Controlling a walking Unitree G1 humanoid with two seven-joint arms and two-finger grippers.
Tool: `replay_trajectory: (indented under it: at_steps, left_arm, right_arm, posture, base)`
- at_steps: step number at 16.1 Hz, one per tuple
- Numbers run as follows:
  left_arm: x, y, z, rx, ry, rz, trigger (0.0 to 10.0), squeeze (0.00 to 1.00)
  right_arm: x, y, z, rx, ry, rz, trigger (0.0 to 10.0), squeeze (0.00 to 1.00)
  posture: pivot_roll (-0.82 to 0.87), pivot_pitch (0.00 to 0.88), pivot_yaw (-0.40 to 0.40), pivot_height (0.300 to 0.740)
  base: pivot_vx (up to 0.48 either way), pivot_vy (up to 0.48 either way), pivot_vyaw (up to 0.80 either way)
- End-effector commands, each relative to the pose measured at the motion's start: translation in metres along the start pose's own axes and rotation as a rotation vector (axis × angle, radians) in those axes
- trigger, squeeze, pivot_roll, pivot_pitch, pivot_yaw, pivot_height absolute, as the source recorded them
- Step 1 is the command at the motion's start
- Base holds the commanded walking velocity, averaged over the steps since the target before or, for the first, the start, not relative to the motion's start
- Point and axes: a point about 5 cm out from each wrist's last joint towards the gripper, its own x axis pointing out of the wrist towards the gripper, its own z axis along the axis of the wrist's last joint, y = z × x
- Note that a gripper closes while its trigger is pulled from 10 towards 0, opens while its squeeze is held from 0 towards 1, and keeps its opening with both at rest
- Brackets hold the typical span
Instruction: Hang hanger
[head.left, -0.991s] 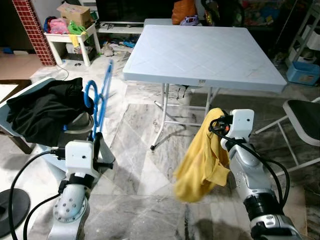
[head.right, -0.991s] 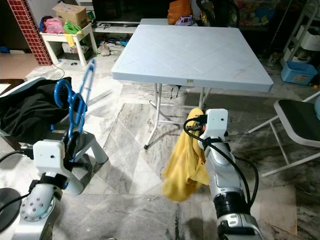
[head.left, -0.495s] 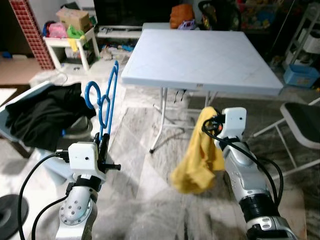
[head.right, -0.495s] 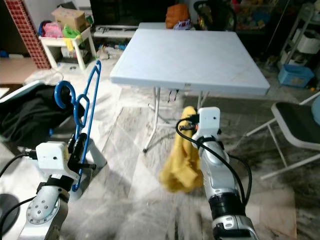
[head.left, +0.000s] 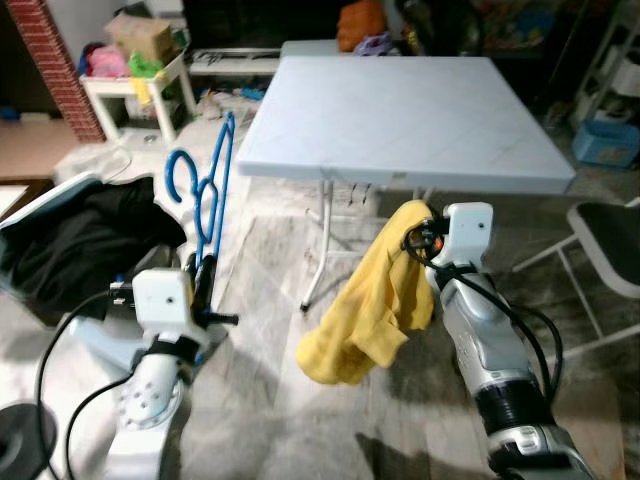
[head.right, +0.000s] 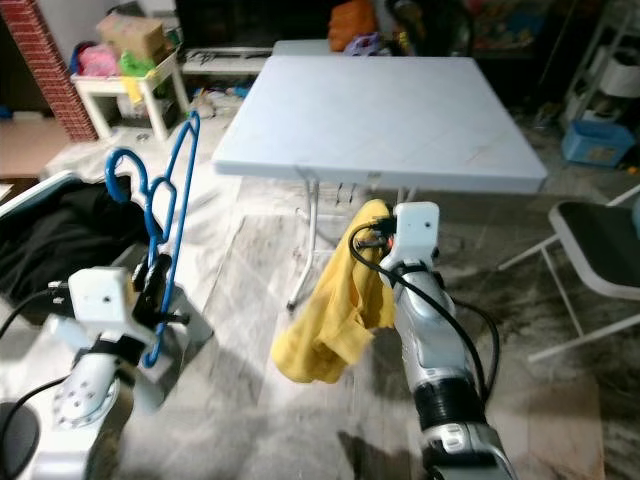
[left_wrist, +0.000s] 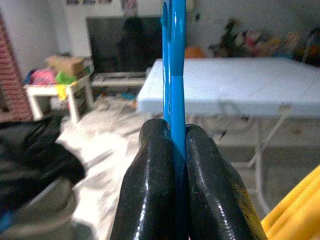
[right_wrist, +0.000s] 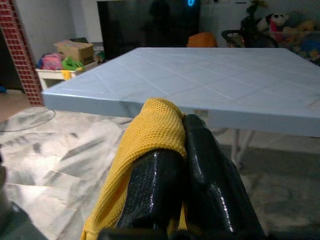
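Observation:
A blue plastic hanger (head.left: 206, 193) stands upright in front of my left side, hook at the top. My left gripper (left_wrist: 172, 140) is shut on its lower part, the two black fingers (left_wrist: 150, 185) pressed against the blue bar. A yellow garment (head.left: 370, 305) hangs from my right gripper (right_wrist: 175, 135), which is shut on its top fold just before the near edge of the pale blue folding table (head.left: 420, 110). The cloth swings out to the left below the gripper.
A chair with a black garment (head.left: 75, 235) draped on it stands at the left. A black-seated chair (head.left: 610, 235) is at the right. A white low table (head.left: 135, 75) with boxes, a brick pillar (head.left: 60, 65) and clutter line the far side. Marble floor lies between.
The camera has shifted. The yellow garment has swung out to the left and slightly up. The hanger stays upright in my left gripper.

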Motion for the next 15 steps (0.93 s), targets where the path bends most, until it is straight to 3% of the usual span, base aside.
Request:
replay_trajectory:
  at_steps: [1, 5, 9, 15]
  left_arm:
    - [0.002, -0.002, 0.003, 0.006, -0.006, -0.010, 10.0, 0.00]
    - [0.006, -0.003, 0.001, 0.008, -0.007, -0.011, 10.0, 0.00]
    - [0.002, 0.005, 0.000, 0.036, -0.007, 0.001, 10.0, 0.00]
    - [0.001, 0.009, 0.000, 0.029, -0.004, 0.043, 10.0, 0.00]
  right_arm:
    - [0.004, 0.001, 0.009, -0.005, -0.034, 0.007, 10.0, 0.00]
    - [0.010, 0.002, 0.011, 0.005, -0.027, 0.006, 10.0, 0.00]
    - [0.016, 0.016, 0.010, 0.007, -0.012, 0.046, 10.0, 0.00]
    - [0.020, 0.026, 0.009, 0.013, -0.025, 0.097, 10.0, 0.00]
  posture:
    - [0.10, 0.000, 0.028, 0.740]
    - [0.11, 0.000, 0.004, 0.740]
    - [0.14, 0.000, -0.046, 0.740]
    - [0.14, 0.000, -0.028, 0.740]
  base:
    - [0.405, 0.000, 0.00]
    - [0.403, 0.000, 0.00]
    - [0.406, 0.000, -0.70]
    - [0.391, 0.000, 0.00]
